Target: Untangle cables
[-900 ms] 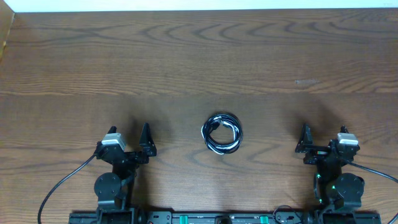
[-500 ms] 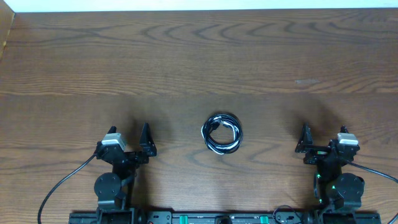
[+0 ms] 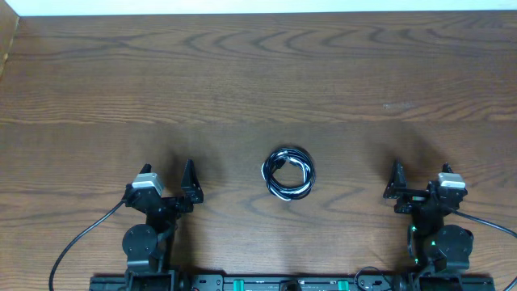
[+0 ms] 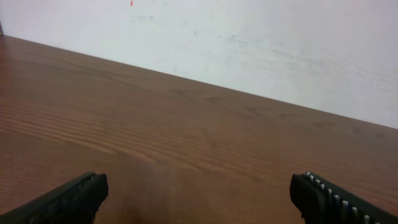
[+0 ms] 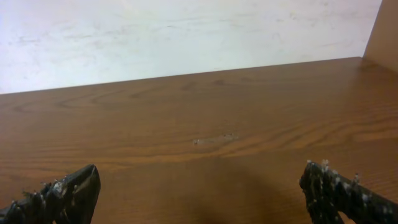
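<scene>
The cables (image 3: 288, 173) lie as one small coil of black and white cords on the wooden table (image 3: 258, 81), at the middle of its near half. My left gripper (image 3: 191, 183) rests to the left of the coil, well apart from it. My right gripper (image 3: 396, 181) rests to the right of it, also apart. In the left wrist view the left gripper (image 4: 200, 186) is open and empty over bare wood. In the right wrist view the right gripper (image 5: 199, 180) is open and empty too. The coil shows in neither wrist view.
A pale wall (image 4: 249, 43) borders the table's far edge. A light scuff (image 3: 397, 106) marks the wood at the right, also in the right wrist view (image 5: 214, 140). A wooden side panel (image 5: 382, 28) stands at the far right corner. The arms' thick black wires (image 3: 77, 242) trail near the front edge.
</scene>
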You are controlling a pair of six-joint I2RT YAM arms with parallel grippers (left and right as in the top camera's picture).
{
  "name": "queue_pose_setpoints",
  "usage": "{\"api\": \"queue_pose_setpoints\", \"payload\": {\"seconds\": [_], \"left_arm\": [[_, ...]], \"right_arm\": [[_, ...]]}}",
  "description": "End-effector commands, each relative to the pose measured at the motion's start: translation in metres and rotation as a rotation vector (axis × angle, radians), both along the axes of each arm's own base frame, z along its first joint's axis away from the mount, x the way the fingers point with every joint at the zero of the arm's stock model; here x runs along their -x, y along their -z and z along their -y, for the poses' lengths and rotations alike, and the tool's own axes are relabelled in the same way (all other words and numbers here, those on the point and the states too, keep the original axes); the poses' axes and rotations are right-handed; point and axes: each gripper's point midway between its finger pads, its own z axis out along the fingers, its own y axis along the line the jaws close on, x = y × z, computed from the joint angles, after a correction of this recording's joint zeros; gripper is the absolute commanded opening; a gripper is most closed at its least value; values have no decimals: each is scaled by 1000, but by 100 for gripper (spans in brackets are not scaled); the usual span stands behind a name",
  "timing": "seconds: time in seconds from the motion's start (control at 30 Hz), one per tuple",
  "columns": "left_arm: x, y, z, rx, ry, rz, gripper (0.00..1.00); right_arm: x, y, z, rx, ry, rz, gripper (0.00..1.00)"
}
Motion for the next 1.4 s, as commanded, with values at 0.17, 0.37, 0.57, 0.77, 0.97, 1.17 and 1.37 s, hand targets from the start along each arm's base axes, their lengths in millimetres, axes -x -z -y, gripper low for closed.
{"api": "queue_pose_setpoints", "payload": {"seconds": [0.17, 0.37, 0.57, 0.77, 0.97, 1.17, 1.37], "left_arm": [[1, 16, 2, -11, 11, -54, 99], [1, 16, 2, -12, 10, -54, 99], [1, 16, 2, -12, 11, -54, 99], [1, 16, 2, -11, 11, -54, 99], [1, 13, 11, 62, 56, -47, 99], [4, -7, 35, 82, 199, -50, 99], [-5, -67, 61, 122, 354, -132, 99]], "right_arm": [[0, 0, 2, 7, 10, 1, 99], [0, 0, 2, 7, 10, 1, 99], [0, 0, 2, 7, 10, 2, 99], [0, 0, -4, -23, -20, 3, 99], [1, -14, -38, -83, -217, 56, 99], [3, -51, -44, -132, -257, 126, 99], [-13, -99, -69, -158, -396, 17, 99]]}}
